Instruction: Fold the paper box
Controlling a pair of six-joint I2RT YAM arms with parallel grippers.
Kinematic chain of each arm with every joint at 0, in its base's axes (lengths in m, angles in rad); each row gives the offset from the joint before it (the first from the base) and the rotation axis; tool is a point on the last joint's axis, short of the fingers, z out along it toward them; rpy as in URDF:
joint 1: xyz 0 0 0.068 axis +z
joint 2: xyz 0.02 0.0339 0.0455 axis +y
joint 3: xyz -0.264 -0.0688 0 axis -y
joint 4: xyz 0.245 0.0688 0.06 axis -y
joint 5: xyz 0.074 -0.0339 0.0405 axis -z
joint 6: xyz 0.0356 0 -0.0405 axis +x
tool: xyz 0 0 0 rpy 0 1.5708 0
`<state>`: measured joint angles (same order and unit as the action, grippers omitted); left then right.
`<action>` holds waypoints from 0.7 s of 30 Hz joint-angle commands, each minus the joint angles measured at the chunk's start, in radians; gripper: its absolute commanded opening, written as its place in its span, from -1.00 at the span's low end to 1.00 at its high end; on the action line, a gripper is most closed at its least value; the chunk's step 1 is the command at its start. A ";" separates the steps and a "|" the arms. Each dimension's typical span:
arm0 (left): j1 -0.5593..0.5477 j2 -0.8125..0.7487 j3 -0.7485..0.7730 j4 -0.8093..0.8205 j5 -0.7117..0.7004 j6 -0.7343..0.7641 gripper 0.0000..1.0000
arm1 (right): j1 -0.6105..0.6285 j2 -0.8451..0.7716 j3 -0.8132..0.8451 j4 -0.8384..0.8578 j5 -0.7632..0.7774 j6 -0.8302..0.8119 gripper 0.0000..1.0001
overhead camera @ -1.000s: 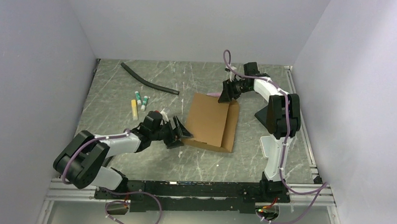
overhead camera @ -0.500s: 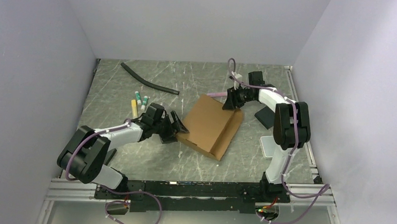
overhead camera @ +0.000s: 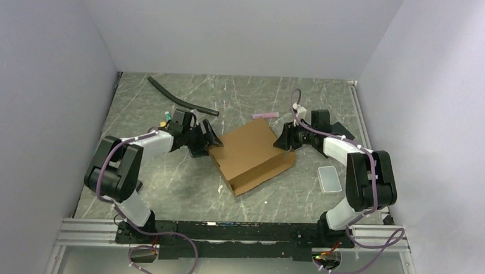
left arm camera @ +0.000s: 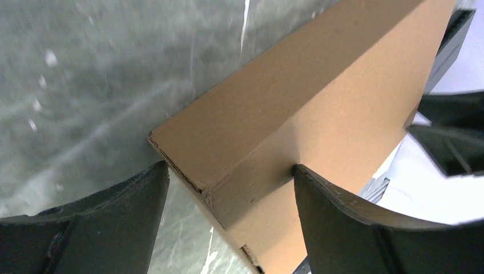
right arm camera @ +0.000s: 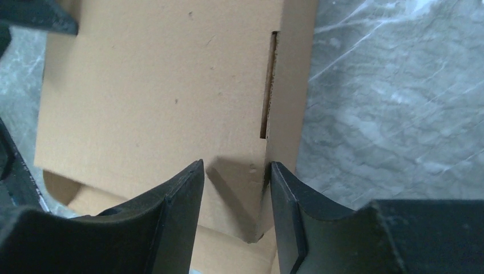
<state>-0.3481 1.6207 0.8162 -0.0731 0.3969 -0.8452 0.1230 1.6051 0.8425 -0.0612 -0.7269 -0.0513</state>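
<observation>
The paper box (overhead camera: 249,150) is a brown cardboard mailer lying flat at mid-table, turned at an angle, with an open edge facing near right. My left gripper (overhead camera: 207,140) is at its left corner. In the left wrist view the jaws (left arm camera: 231,182) stand wide apart around that box corner (left arm camera: 274,114), and the right finger (left arm camera: 354,222) touches the cardboard. My right gripper (overhead camera: 284,139) is at the box's right corner. Its jaws (right arm camera: 235,171) stand partly open astride the corner (right arm camera: 160,97), and the right finger (right arm camera: 297,211) is against the side wall.
A black hose (overhead camera: 181,101) lies at the far left. Small tubes (overhead camera: 166,118) sit beside the left arm. A pink strip (overhead camera: 265,115) lies beyond the box. A translucent grey lid (overhead camera: 329,178) and a black pad (overhead camera: 339,126) lie right of the box.
The box has turned clockwise and slid slightly nearer. My left gripper has moved away from me with its corner. My right gripper has come nearer with the opposite corner.
</observation>
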 commanded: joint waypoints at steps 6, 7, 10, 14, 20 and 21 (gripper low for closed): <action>0.038 0.134 0.201 -0.045 0.053 0.137 0.66 | 0.027 -0.120 -0.159 0.254 -0.194 0.155 0.23; 0.039 0.143 0.218 -0.053 0.050 0.150 0.66 | 0.026 -0.125 -0.164 0.258 -0.197 0.151 0.28; 0.052 0.161 0.257 -0.072 0.040 0.175 0.68 | 0.012 -0.133 -0.164 0.260 -0.198 0.146 0.35; 0.078 0.121 0.267 -0.109 -0.035 0.215 0.71 | -0.065 -0.158 -0.160 0.255 -0.187 0.130 0.40; 0.093 -0.086 0.161 -0.135 -0.133 0.256 0.81 | -0.103 -0.196 -0.115 0.179 -0.220 0.020 0.48; 0.094 -0.122 0.143 -0.143 -0.132 0.257 0.81 | -0.102 -0.192 -0.106 0.173 -0.227 0.013 0.50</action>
<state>-0.2623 1.6707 1.0058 -0.1936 0.3206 -0.6369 0.0181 1.4418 0.6796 0.1181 -0.8875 0.0364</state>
